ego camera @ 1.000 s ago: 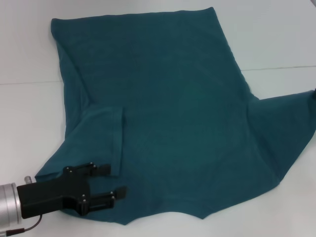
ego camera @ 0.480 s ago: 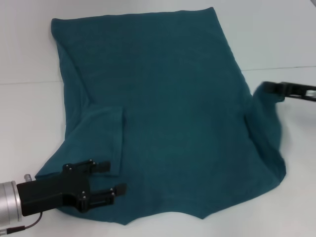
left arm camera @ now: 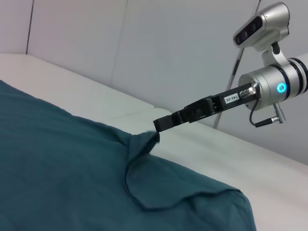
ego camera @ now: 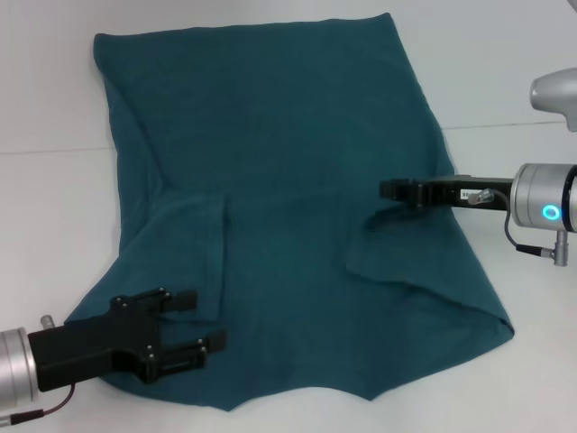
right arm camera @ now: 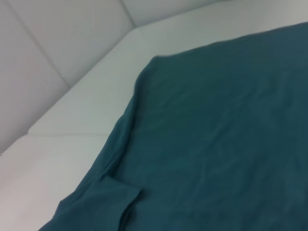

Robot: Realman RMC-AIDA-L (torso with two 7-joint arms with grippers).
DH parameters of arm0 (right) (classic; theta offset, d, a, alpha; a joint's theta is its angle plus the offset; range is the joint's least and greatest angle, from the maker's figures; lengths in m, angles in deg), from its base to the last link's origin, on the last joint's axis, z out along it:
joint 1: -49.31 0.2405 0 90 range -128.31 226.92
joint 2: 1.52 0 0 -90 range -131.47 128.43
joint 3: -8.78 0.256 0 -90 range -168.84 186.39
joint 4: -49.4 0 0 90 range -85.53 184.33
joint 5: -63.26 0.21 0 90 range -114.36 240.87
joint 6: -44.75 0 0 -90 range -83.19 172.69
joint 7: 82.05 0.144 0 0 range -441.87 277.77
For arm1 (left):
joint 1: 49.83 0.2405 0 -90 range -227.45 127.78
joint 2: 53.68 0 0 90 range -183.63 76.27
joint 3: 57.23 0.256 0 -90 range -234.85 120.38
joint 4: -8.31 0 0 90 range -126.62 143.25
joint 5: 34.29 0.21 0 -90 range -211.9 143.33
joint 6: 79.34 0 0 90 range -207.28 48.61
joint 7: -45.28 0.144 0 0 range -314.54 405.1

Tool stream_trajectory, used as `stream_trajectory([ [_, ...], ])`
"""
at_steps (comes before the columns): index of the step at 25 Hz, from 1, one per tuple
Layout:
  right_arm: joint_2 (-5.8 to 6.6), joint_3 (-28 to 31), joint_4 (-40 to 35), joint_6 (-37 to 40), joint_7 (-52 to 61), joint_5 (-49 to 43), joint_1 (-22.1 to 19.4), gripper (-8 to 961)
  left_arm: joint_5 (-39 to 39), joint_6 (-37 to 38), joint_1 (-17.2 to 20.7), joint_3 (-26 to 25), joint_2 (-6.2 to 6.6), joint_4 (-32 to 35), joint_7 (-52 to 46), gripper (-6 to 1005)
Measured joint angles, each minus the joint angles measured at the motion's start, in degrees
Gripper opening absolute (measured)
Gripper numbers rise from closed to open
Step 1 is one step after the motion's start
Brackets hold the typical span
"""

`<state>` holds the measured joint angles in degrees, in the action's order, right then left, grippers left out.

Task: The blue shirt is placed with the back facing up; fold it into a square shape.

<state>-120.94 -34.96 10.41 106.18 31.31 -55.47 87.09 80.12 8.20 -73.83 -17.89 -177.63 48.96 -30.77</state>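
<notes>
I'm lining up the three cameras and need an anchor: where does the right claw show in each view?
Head view: the right claw reaches in from the right, pinching a sleeve of the blue shirt over the shirt's middle.
Left wrist view: the right claw shows farther off, centre, holding up a peak of cloth.
Right wrist view: not in it; only shirt and table show.
Shared landmark: the blue shirt.

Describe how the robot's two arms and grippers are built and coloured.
Left gripper: matte black, two flat fingers with small screws, on a silver cylindrical wrist trailing a thin cable. Right gripper: long, black, with a white label, on a silver wrist with a glowing blue ring and looped black cable.
</notes>
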Motion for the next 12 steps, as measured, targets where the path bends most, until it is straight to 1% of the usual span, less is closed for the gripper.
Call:
stream_trajectory([
  [6,0.0,0.3,0.3,-0.9,-0.2,1.6,-0.7,228,0.1,-0.5,0.1,0.0,0.02,-0.4,0.1,788],
  [11,0.72,0.5,0.0,-0.9,0.4,1.4,-2.3,335,0.1,-0.8,0.1,0.2,0.03,-0.5,0.1,788],
  [12,0.99,0.5,-0.1,-0.9,0.8,1.3,-2.8,380,0.1,-0.9,0.0,0.2,0.03,-0.6,0.1,788],
])
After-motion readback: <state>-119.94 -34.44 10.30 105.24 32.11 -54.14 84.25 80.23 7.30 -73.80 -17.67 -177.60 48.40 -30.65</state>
